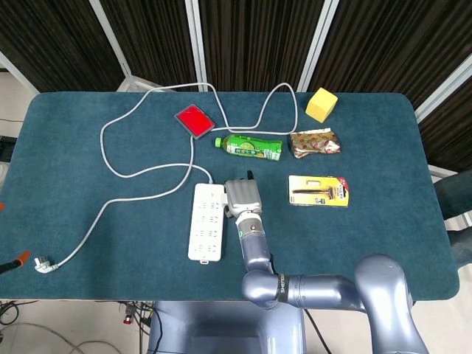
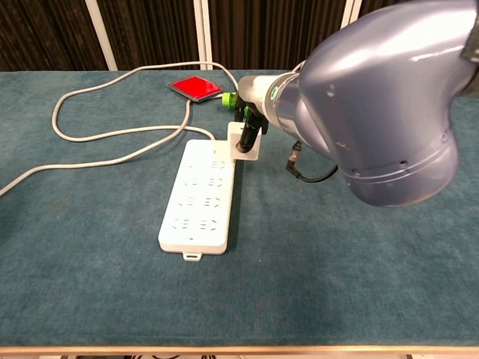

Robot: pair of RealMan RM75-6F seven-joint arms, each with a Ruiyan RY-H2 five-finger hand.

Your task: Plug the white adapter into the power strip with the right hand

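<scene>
The flat, square white adapter [image 2: 244, 141] is held in dark fingers [image 2: 248, 136] of the right hand [image 1: 243, 197], just above the far right edge of the smooth white power strip [image 2: 200, 197]; contact probably cannot be judged. From the head view the adapter is almost wholly hidden under the grey hand. At 12 o'clock lies a glossy green bottle [image 1: 251, 147] on the napped teal table [image 1: 88, 155].

Silver-grey right hand [image 1: 243, 197] pinches the flat white plastic adapter [image 2: 245, 142]. Just left of it lies the long white plastic power strip [image 1: 206, 220], on the dark teal felt worktop [image 1: 88, 221]; beyond it lie a green plastic bottle [image 1: 253, 147] and a flat red square pad [image 1: 194, 121].
</scene>
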